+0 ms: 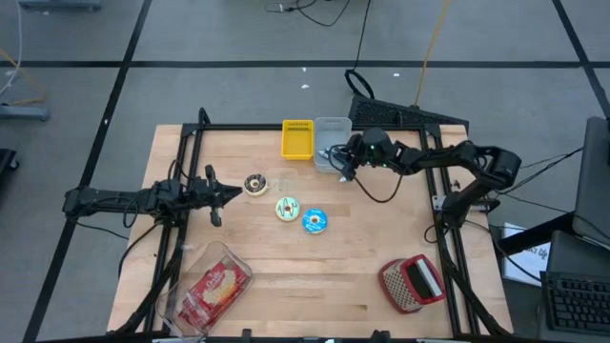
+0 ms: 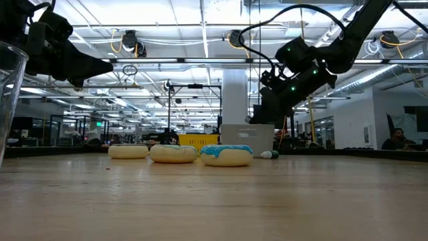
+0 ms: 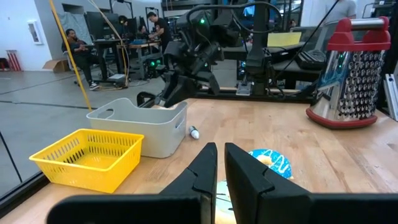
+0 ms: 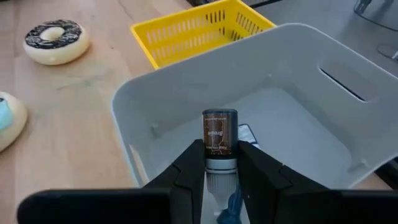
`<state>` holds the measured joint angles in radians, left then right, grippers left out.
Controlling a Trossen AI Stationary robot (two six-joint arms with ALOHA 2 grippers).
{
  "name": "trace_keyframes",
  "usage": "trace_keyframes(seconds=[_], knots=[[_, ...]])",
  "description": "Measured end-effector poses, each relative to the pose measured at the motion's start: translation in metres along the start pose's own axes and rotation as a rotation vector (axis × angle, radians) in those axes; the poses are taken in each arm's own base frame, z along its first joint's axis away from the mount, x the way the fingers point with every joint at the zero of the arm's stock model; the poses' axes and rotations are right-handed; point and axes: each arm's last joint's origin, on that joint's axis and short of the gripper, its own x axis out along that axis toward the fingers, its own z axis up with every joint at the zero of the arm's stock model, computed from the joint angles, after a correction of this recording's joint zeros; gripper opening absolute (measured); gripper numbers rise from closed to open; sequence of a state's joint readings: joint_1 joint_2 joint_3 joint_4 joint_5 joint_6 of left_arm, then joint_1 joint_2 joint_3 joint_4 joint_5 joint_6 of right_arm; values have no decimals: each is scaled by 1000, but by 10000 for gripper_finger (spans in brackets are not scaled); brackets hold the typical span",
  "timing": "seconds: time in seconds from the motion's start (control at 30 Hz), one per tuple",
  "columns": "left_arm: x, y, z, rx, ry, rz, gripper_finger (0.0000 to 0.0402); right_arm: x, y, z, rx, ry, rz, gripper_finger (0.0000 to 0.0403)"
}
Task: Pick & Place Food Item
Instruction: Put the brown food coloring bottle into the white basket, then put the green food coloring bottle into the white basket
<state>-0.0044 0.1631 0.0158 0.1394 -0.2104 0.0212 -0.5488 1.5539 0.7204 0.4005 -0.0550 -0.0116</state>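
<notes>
My right gripper (image 4: 221, 163) is shut on a small bottle (image 4: 219, 132) with a dark brown end, above the open grey bin (image 1: 332, 143) at the table's far middle. Beside the bin stands a yellow basket (image 1: 297, 139). Three doughnuts lie flat on the table: chocolate (image 1: 254, 184), green-and-white (image 1: 287, 209) and blue (image 1: 315, 221). A small bottle-like item (image 3: 194, 132) lies on the table by the bin's wall. My left gripper (image 1: 217, 195) waits shut at the left, level above the table, near the chocolate doughnut. My right gripper pinches the bottle's pale lower part (image 4: 221, 177) between its two fingers. The fingers come from the table's right side, slanting down. The bottle lies along them, its brown end (image 4: 219, 118) sticking out past the fingertips, lifted clear over the bin's inside.
A red-handled metal grater (image 1: 412, 284) lies at the near right. A clear plastic container with packaged food (image 1: 212, 289) sits at the near left. Bare wood lies between the doughnuts and the near edge.
</notes>
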Motion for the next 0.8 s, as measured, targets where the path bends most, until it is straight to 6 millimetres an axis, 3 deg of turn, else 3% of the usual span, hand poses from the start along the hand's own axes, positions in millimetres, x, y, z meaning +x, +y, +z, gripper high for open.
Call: trace_keyframes(seconds=[0.23, 0.53, 0.8], knots=[[0, 0, 0, 0, 0, 0, 31, 0, 2, 0, -3, 1, 6, 89], [0, 0, 0, 0, 0, 0, 31, -6, 7, 5, 0, -11, 20, 181], [0, 0, 0, 0, 0, 0, 31, -26, 37, 16, -235, -45, 108, 211]])
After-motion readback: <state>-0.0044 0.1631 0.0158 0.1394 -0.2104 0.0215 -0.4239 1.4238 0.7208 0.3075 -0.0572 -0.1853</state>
